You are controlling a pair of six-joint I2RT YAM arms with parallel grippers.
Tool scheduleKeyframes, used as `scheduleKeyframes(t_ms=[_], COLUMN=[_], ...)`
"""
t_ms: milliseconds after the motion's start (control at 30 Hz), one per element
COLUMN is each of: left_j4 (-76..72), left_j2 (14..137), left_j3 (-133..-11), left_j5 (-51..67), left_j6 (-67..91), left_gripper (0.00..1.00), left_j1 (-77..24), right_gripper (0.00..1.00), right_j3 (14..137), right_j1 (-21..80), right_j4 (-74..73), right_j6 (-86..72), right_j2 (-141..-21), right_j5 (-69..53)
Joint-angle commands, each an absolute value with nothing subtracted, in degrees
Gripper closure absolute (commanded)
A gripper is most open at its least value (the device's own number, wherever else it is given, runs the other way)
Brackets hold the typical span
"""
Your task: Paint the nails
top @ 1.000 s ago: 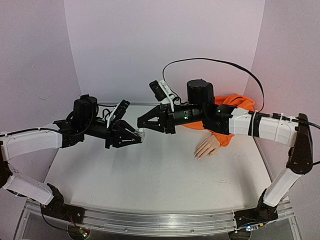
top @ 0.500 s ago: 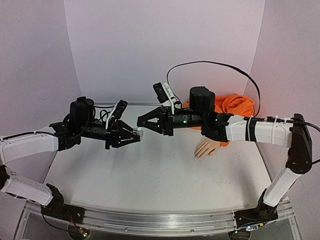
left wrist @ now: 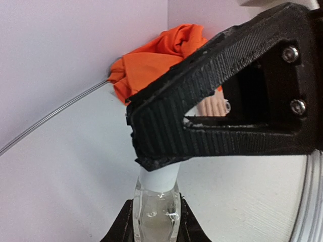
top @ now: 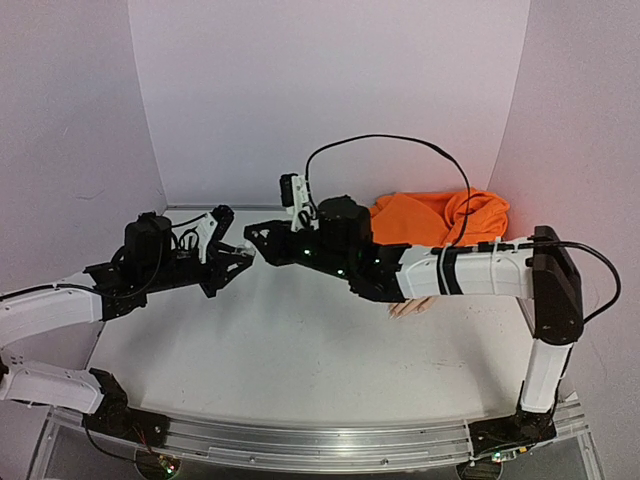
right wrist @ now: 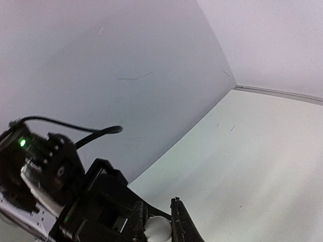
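One bottle (left wrist: 154, 217): clear, clamped in your left jaws, left of centre.
White cap (left wrist: 158, 179): clamped in your right jaws.
Nails: indistinct; mannequin hand (top: 409, 308) right, under right arm (top: 470, 272).

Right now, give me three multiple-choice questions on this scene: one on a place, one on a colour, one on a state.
1. Where is the mannequin hand?
A) in the left gripper
B) lying partly under the right arm
C) hanging on the back wall

2. What colour is the sleeve?
A) blue
B) green
C) orange

3. The right gripper is:
A) shut on the white cap of the clear bottle
B) open above the hand
C) resting open on the table

Answers:
1 B, only its fingers peek out below that arm.
2 C, the bunched fabric is bright orange.
3 A, its fingers pinch the cap while the left gripper holds the bottle.
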State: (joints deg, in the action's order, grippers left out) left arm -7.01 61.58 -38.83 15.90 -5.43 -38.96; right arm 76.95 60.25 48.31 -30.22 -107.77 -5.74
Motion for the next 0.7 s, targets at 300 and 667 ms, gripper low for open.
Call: scheduleKeyframes(t_ms=[300,667], left_j4=[-17.11,-9.32], left_j2=[60.23,68.15], left_j3=[-41.11,-49.25], left_j5=[2.50,28.15], left_j6=[-10.13,-1.94], left_gripper=[1.00,1.00], left_j1=[-38.85,-37.54], right_gripper=[0.91,0.11], right_j3=[97.58,77.63], right_j1=[71.34,55.87], right_j4=[23.64,27.53], right_j6=[-43.19,-16.46], right_j2=[-115.81,-93.64], right_j5=[20.98,-10.29])
